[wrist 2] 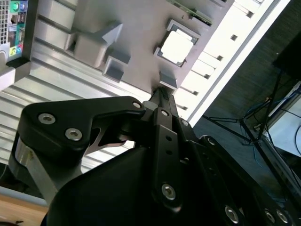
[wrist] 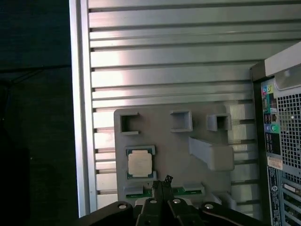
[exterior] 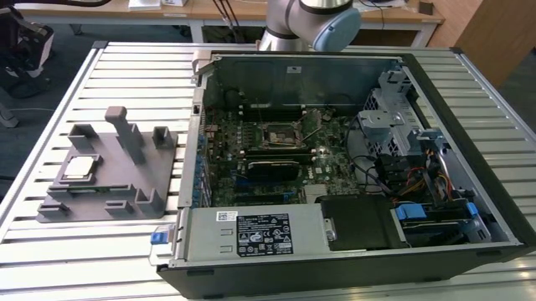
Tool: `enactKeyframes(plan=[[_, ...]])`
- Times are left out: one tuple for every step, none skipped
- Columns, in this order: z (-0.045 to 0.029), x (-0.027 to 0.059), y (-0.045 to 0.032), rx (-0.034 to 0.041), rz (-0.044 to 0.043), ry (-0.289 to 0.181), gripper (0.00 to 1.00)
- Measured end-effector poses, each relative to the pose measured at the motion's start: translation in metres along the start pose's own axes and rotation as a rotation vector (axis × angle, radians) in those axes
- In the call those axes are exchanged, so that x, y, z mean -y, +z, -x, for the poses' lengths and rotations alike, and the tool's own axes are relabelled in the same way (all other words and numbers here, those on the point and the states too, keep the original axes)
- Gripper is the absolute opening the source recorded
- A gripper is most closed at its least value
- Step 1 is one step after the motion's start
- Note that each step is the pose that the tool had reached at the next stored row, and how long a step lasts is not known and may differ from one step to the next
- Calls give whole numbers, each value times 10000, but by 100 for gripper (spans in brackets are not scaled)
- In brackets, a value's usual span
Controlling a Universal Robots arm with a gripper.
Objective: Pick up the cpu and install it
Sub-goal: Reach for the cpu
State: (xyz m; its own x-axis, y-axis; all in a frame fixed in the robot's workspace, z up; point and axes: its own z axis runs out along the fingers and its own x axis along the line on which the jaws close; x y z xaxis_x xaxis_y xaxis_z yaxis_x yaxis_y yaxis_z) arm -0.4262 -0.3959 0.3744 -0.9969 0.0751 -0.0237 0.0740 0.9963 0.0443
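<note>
Cpu (exterior: pixel 81 167) on the grey fixture (exterior: pixel 125 194), folks, silver top up, seated in its square recess with a thin dark rim showing around it. That fixture lies flat on the slatted bench (exterior: pixel 125 69), at the exterior view's left of the open case (exterior: pixel 352 276), just beside the case wall. Inside the case, the motherboard (exterior: pixel 331 147) faces up with the black socket (exterior: pixel 279 133) near its middle, well apart from the cpu. So the chip is not yet picked and not yet installed.

Over to the pincer (wrist 2: pixel 161 92): in the second wrist view its black fingers run narrow, tips drawn together, gripping nothing. It hangs above the fixture (wrist 2: pixel 136 28), apart from it, tips pointing toward the cpu (wrist 2: pixel 176 47). In the first wrist view the pincer (wrist: pixel 162 182) lines up just beside the cpu (wrist: pixel 140 163), over the fixture's (wrist: pixel 164 141) edge, with the case (wrist: pixel 282 117) off to one side. Arm (exterior: pixel 314 19) rises at the bench's far edge in the exterior view.
</note>
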Motion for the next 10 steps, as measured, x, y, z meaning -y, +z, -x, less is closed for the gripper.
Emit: enactKeyframes(plan=[[-28,3,2,-2,-1,0,11],[-48,4,5,-7,0,1,11],[-68,6,7,-14,-1,0,11],[-87,8,8,-23,-2,1,11],[-106,9,10,-31,-3,1,11],[-124,11,13,-41,-3,2,11],[-142,12,15,-49,-4,2,11],[-159,14,18,-59,-4,2,11],[-175,15,21,-71,-5,2,11],[-191,16,23,-84,-6,3,11]])
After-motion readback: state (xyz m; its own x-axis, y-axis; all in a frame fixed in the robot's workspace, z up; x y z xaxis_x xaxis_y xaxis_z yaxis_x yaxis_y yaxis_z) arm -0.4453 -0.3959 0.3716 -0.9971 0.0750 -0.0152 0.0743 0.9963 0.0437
